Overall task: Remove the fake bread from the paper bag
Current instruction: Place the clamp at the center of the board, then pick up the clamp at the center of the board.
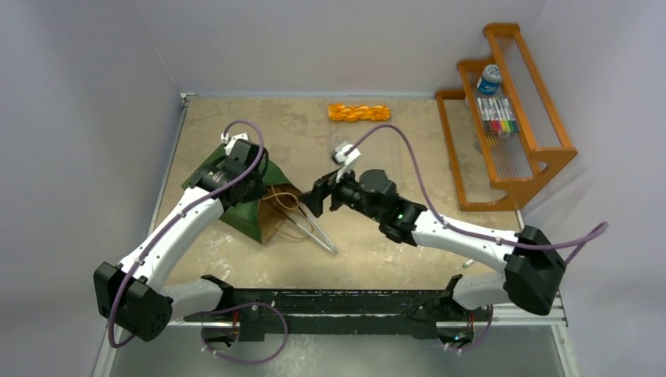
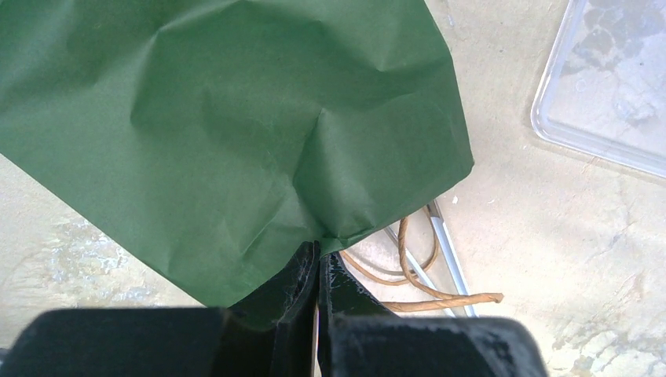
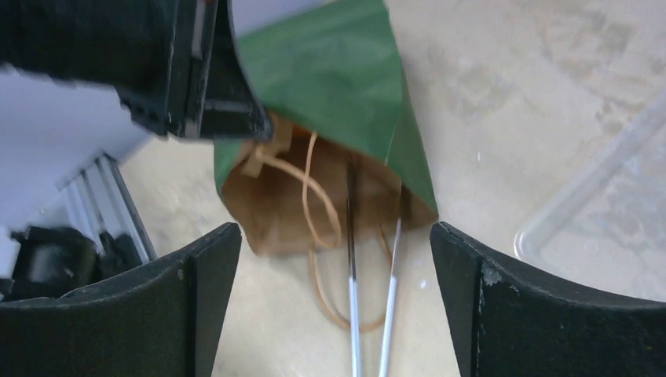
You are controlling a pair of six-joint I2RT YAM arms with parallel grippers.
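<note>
left gripper (image 2: 318, 255) clamped shut on the paper bag (image 2: 236, 118) rim, likely to hold the mouth up and facing the other arm; right gripper (image 3: 334, 232) spread wide, empty, aimed at the mouth; metal tongs (image 3: 353, 314) and cord handles (image 3: 314, 196) stick out of it; no bread visible inside, deeper part hidden; one braided fake bread (image 1: 359, 112) lies top centre of the overhead frame, well apart from the bag; surface is a mottled beige tabletop (image 1: 408, 251); pale lilac walls; wooden rack (image 1: 510, 149) upper right holding markers.
</note>
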